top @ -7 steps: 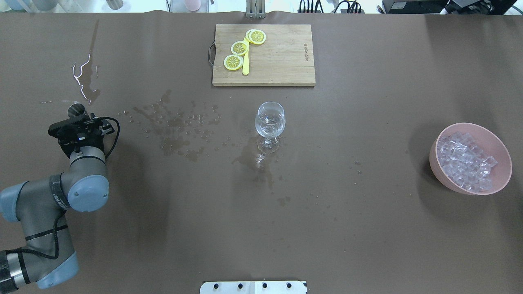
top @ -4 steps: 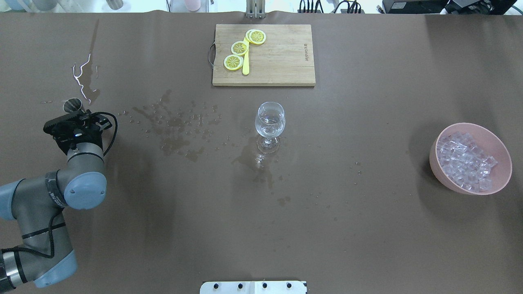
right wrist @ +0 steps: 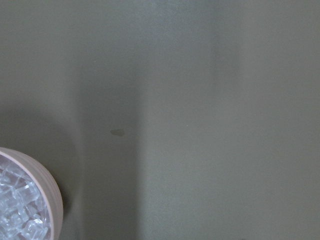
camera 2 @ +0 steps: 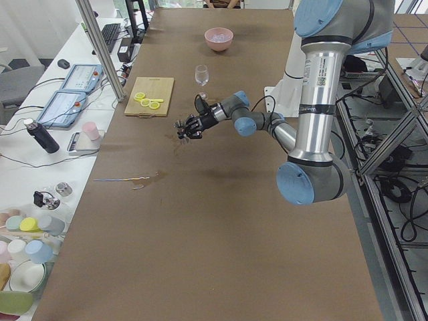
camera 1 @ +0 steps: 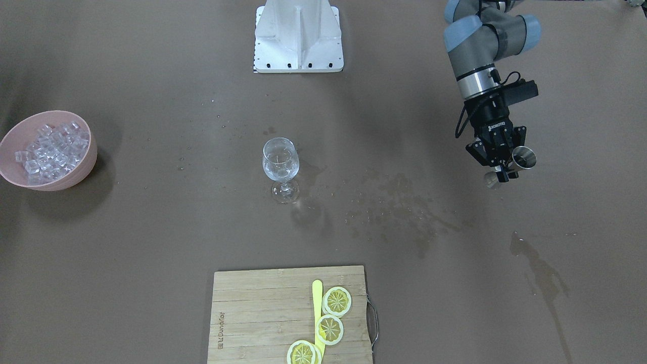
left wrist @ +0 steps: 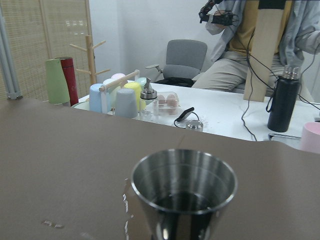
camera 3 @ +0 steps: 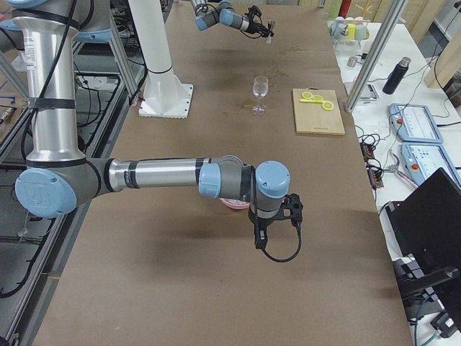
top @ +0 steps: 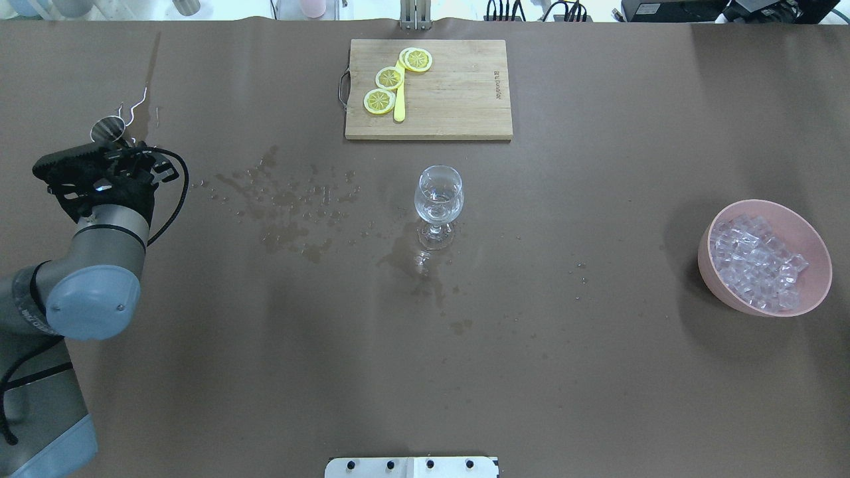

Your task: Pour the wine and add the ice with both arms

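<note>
Clamping steel jigger [camera 1: 523,160]: left gripper [camera 1: 503,169] | right gripper [camera 3: 258,234]: cannot tell | ice [top: 757,265] fills pink bowl [top: 727,297]

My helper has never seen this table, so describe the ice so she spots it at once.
On the brown table, look to the robot's right of the wine glass, to the pink bowl. The ice fills it: clear cubes, unlike the yellow lemon slices.

Soft overhead light covers my table [top: 597,398]; the pink bowl [camera 1: 76,174] casts a blurred shadow. Bright highlights glint on my steel cup [left wrist: 170,220].
</note>
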You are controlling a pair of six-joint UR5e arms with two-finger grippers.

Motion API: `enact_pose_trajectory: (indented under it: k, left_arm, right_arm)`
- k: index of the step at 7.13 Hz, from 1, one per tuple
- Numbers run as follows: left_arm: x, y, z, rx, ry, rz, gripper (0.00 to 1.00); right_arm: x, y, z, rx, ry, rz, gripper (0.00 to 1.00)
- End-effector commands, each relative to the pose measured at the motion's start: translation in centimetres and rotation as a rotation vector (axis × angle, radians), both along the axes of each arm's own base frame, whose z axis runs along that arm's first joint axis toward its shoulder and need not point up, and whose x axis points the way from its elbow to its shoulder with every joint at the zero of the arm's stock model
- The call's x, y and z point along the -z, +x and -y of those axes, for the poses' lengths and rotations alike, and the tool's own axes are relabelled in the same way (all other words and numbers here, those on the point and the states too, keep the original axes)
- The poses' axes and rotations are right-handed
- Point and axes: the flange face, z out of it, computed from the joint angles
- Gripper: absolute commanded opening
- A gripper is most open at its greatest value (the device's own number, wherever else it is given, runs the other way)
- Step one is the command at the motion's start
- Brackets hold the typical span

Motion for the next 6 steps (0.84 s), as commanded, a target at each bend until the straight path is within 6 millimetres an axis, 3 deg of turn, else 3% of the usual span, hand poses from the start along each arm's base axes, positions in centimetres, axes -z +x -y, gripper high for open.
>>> enact_pose_trajectory:
  k: [1,2,3,5,6]
  left_arm:
    - [9.9,0.5,-0.8,-0.132,0.105,-0.036,0.0]
    - [11.8,1.5,-1.5,-0.242,0.112,-0.034,0.0]
    - [15.3,2.6,-1.9,-0.348,0.153,-0.023,0.0]
    - [18.1,4.5,-3.3,-0.566,0.174,-0.032,0.0]
    - [19.3,6.8,-3.5,-0.604,0.173,-0.046,0.0]
  right_arm:
    - [-0.2,0.0,0.0,-0.001,-0.005,0.001,1.0]
    - [-0.2,0.0,0.0,-0.001,-0.005,0.002,1.0]
    - [-0.2,0.0,0.0,-0.002,-0.01,0.004,1.0]
    - [-0.2,-0.2,-0.1,-0.005,-0.013,0.033,1.0]
    - [-0.2,-0.3,-0.2,-0.005,-0.014,0.036,1.0]
